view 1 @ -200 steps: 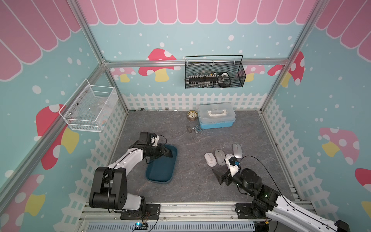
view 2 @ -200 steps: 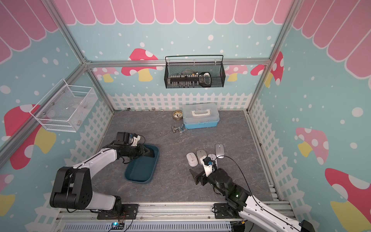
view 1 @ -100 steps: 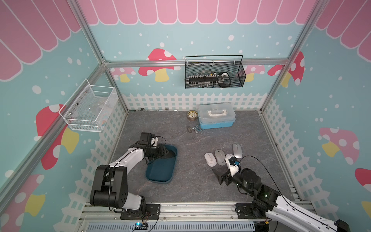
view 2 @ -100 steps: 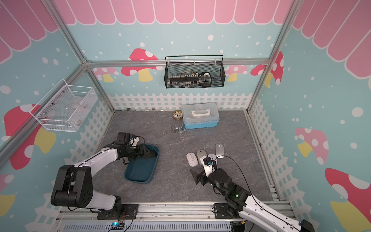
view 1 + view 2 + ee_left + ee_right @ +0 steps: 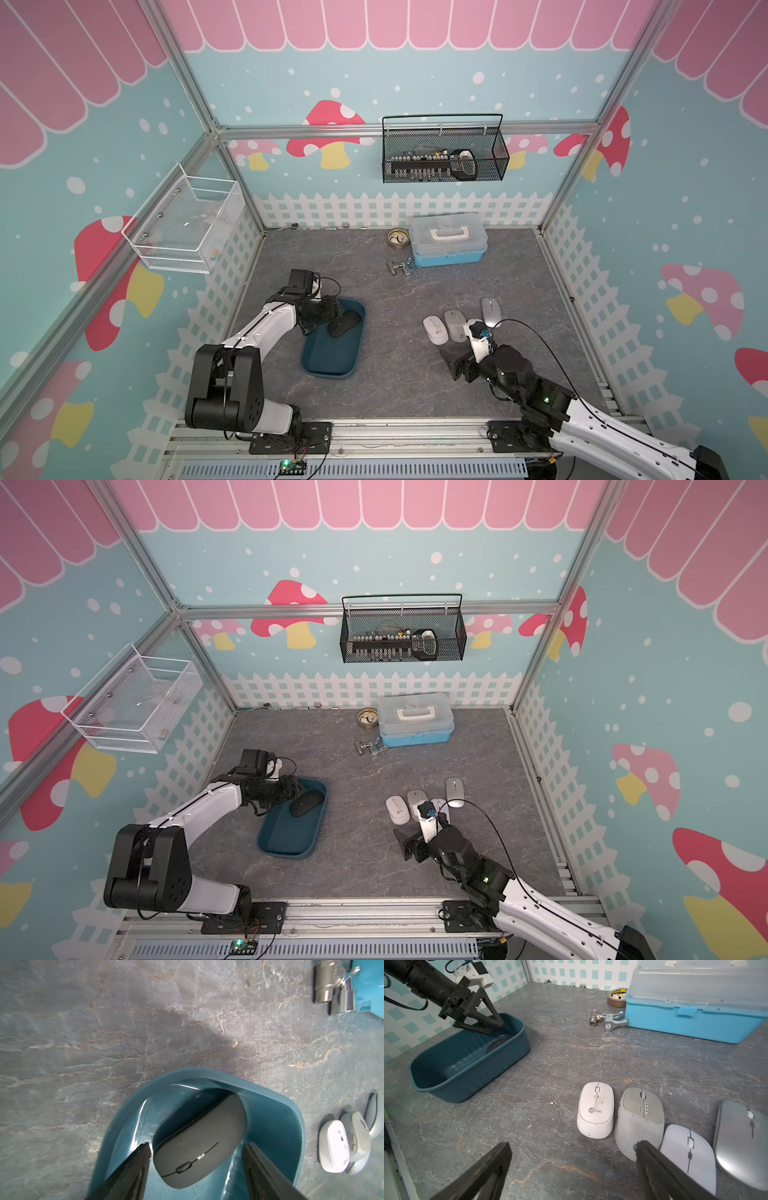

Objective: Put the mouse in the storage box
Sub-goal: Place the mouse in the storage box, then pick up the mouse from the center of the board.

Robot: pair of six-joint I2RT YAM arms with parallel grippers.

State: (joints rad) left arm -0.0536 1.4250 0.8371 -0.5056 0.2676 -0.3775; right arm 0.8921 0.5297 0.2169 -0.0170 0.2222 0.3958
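The left gripper point(image 5: 197, 1146) stands spread, its jaws flanking the flat black oval mouse point(image 5: 207, 1130) without pinching it. The mouse lies in the dark teal plastic storage box point(image 5: 272, 1096). The right gripper point(image 5: 572, 1145) gapes wide, empty.

My left arm point(image 5: 266, 328) reaches out from its base at the near left, forearm stretched toward the far right and wrist pitched down, so the left gripper point(image 5: 196, 1147) points low into the scene. Its jaws stand apart, the two dark fingers point(image 5: 133, 1172) splayed wide. My right arm point(image 5: 582, 419) comes in low from the near right corner, elbow bent. The right gripper point(image 5: 572, 1146) faces left and a little far, close above the floor, jaws spread fully.
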